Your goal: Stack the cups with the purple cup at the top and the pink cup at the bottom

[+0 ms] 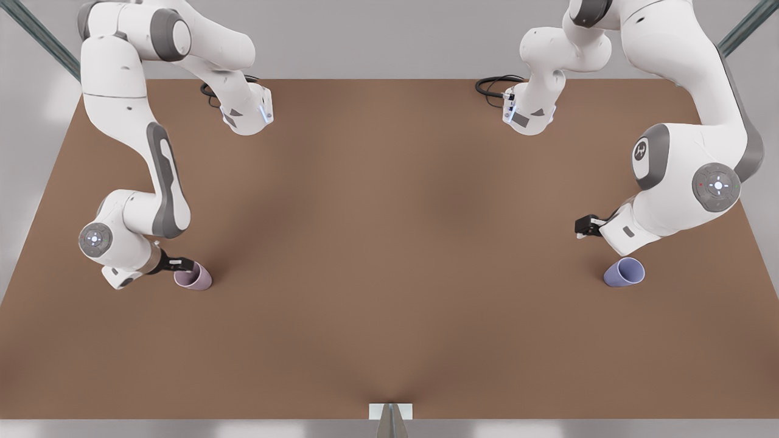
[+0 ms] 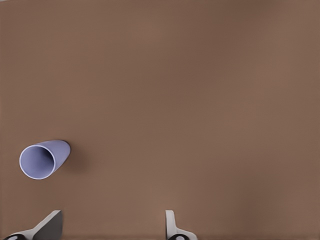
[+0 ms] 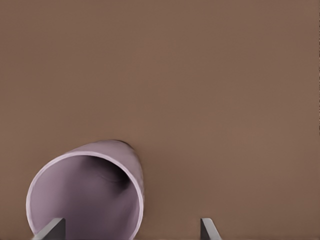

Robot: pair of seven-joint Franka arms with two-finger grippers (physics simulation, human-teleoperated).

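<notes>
Right pincer (image 1: 184, 265) of mine is hanging low at the rim of the small pale pink-mauve tapered cup (image 1: 195, 277), near the brown tabletop's (image 1: 389, 243) edge on the front view's left. Its fingers (image 3: 207, 229) are standing wide apart and gripping nothing. In my right wrist view one finger is sitting over the cup's dark mouth and the other outside the wall, so I am judging that the jaws are straddling one side of the rim.

Left pincer (image 1: 582, 229) is hovering just above and beside the small bluish-lavender tapered cup (image 1: 624, 272), far across the table on the front view's right. It too is spread open and empty.

Both cups are resting on the table, well apart from each other, with nothing stacked yet.

I am reckoning these cups are light, stiff and thin-walled, with a matte skin that should not be slipping much. Being so light, each may be tipping or skidding if a finger is nudging it before the jaws close. Pinching the wall at the rim, one finger inside and one outside, is looking like the surest hold. It is also keeping the pink cup's mouth free to receive the purple one.
</notes>
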